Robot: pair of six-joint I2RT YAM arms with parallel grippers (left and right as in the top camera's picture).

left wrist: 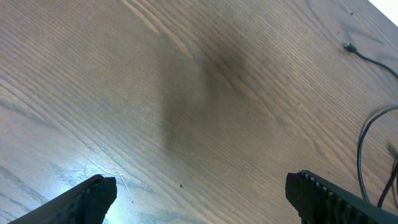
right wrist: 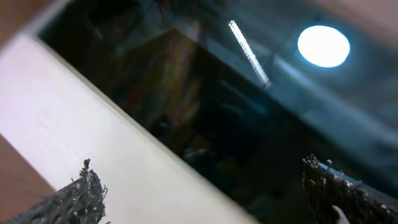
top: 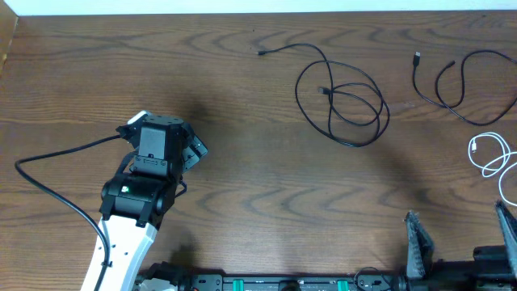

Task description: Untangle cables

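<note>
Note that the looped black cable (top: 298, 89) lies right of centre, the second black cable (top: 415, 77) and white cable (top: 473, 145) far-right, well apart from your left gripper (top: 192, 152) yet near your right gripper (top: 459, 222), judged better placed; both stand wide open, empty.

Your table (top: 242, 178) is mid-brown wood with darker wavy grain all over. Ahead and right of your left gripper (left wrist: 200, 183): one black cable (top: 325, 90). Ahead of your right gripper (top: 456, 212): second black cable (top: 439, 87); nearer to it, a white cable (top: 483, 167). Your left fingers (left wrist: 87, 199) read black; the black wrist behind them has a small green light (top: 123, 191); the arm link further back is white. Your right fingers (top: 417, 246) are dark grey, rough-surfaced. Your right wrist view shows a cream band (right wrist: 93, 124), dark glass (right wrist: 205, 106), a white light spot (right wrist: 323, 45).
</note>
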